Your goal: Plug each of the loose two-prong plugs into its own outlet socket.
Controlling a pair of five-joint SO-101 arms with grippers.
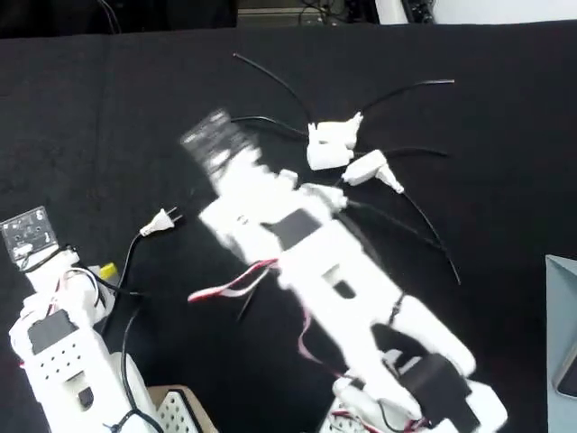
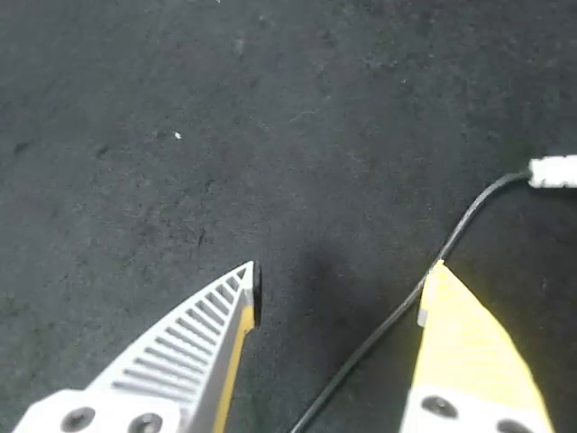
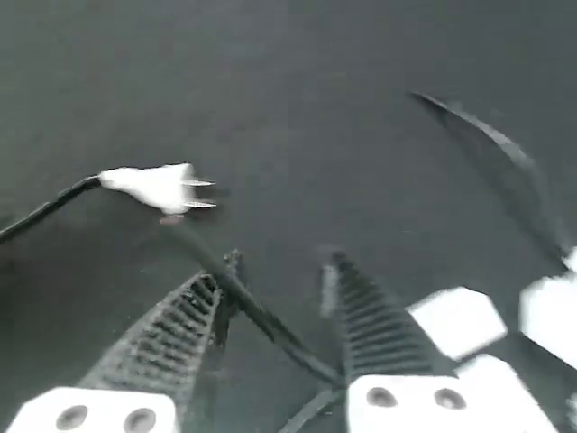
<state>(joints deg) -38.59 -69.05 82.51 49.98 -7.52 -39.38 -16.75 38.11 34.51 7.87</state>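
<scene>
While the table [image 1: 505, 108] lay under the right arm [image 1: 334, 271], the right gripper [image 3: 284, 266] was open w/ nothing held. Left gripper [image 2: 344, 269] open too. Sockets [image 1: 329, 142] sat well apart from the loose plug [image 1: 162, 219]. Step, prob.: fetching it. Next needs a pinch on its white body.

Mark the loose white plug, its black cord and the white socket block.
loose white plug [image 1: 160, 221]: high view, on its white body.
black cord [image 2: 455, 236]: left wrist view, on the stretch nearest the plug.
white socket block [image 1: 330, 144]: high view, on its middle.
</scene>
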